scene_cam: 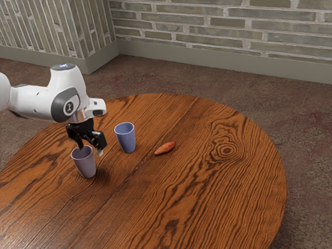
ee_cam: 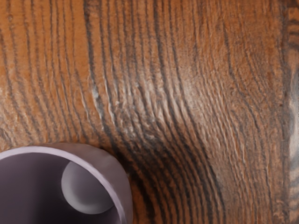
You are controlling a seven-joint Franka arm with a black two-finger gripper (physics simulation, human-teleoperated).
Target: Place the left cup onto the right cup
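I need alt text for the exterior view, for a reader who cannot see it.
A white robot arm reaches in from the exterior view's left, its black gripper at the rim of a greyish-purple cup on a round wooden table. Further toward the exterior view's right are an upright bluish cup and then a small orange object.

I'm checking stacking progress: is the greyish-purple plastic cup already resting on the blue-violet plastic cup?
No, the greyish-purple plastic cup stands on the round wooden table, apart from the blue-violet plastic cup.
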